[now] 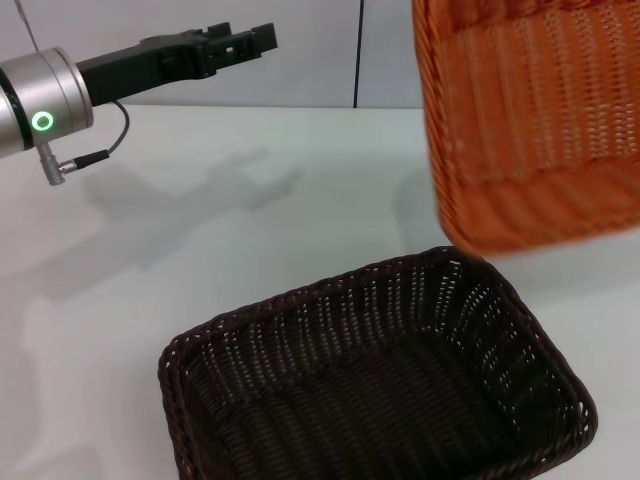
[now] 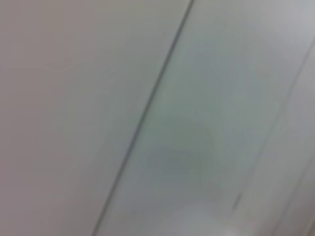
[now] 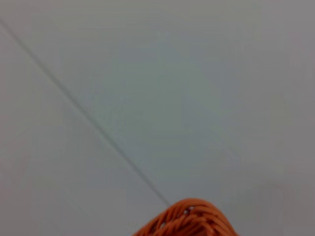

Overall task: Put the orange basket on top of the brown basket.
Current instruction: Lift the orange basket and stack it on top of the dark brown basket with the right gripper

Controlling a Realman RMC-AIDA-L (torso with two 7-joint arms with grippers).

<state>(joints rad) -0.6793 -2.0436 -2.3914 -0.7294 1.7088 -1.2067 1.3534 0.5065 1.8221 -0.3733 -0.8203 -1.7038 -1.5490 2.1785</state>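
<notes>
The rectangular dark-brown woven wicker brown basket (image 1: 375,385) sits empty on the white table (image 1: 250,230), nearest the robot. Just beyond and above it, the bright woven orange basket (image 1: 530,120) hangs airborne and tilted; placement remains undone. The right gripper is unseen. The left gripper (image 1: 240,42) hovers farthest away, holding nothing; whether it is open cannot be told.

table (image 1: 300,200): white, shadowed | wall (image 1: 320,50): pale grey panels, dark vertical seam

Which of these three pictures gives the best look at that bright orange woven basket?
The head view: the bright orange woven basket fills its upper right corner, raised and tilted. The right wrist view shows only a bit of its braided rim; the left wrist view shows none.
</notes>
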